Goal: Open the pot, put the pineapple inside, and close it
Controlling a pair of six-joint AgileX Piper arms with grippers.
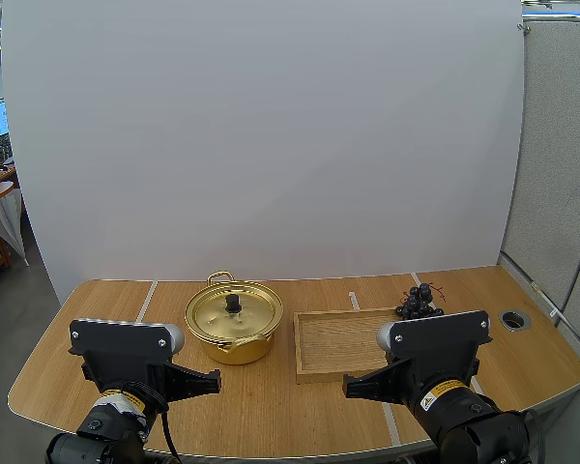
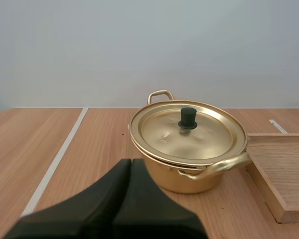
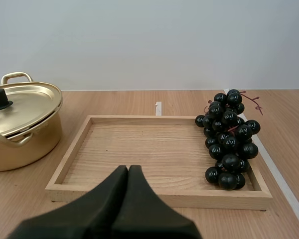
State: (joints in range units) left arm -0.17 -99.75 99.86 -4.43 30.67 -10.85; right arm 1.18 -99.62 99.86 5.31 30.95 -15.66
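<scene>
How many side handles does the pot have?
2. One handle is on the pot's far side, behind the lid; the other handle is on its near side, next to the wooden tray. Neither is hidden.

A pot gleams gold at centre-left, its knob black. The grapes are glossy black with reddish stems. Tray pale grained wood. Table warm brown, thin light stripes.

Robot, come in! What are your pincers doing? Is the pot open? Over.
Left pincer shut, empty, facing pot. Right pincer shut, empty, facing tray. Lid on. Grapes at tray's right side. Nothing blocking pot.
</scene>
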